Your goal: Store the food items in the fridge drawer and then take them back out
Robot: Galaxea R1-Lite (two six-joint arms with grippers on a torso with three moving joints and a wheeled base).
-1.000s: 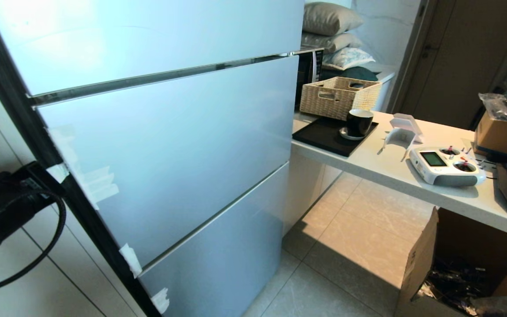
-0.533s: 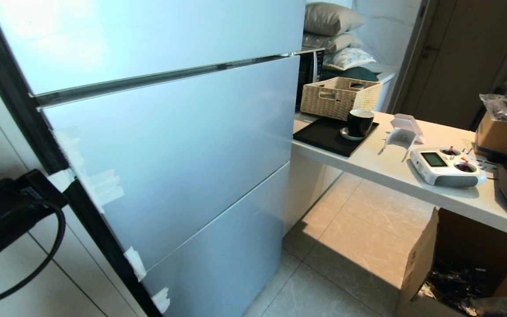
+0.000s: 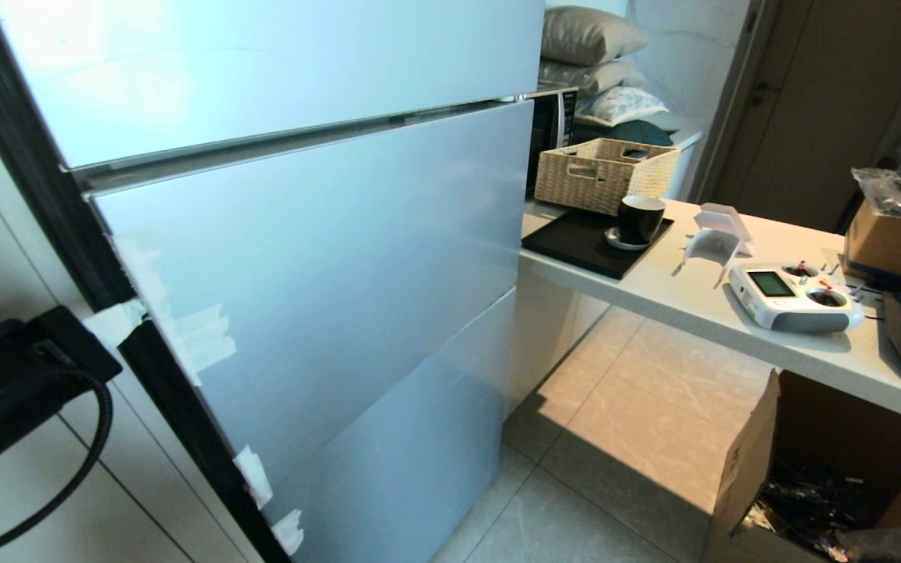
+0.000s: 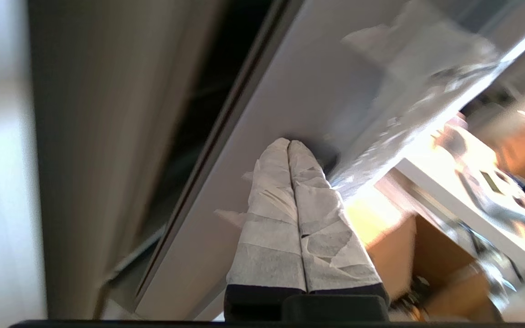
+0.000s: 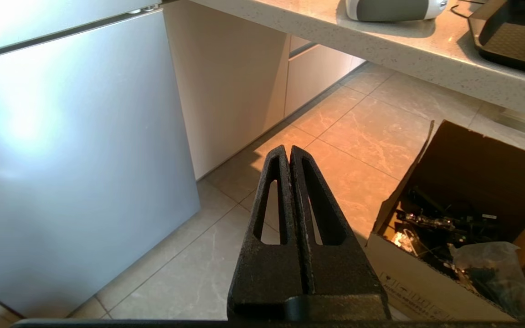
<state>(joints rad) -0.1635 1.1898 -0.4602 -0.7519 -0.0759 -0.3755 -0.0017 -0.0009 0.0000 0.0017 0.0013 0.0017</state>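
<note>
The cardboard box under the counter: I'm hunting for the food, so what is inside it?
The cardboard box holds a dark tangle of cables or parts and a crumpled clear plastic bag. No food shows, but whatever lies beneath the tangle is covered.

left gripper (image 4: pixel 289 145) jaws pressed together, right gripper (image 5: pixel 288 151) too (parked)

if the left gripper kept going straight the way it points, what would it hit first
The left gripper, shut, points at the fridge door panel; its tips look at or almost on that pale surface, so the door comes first. Actual contact is unclear.
</note>
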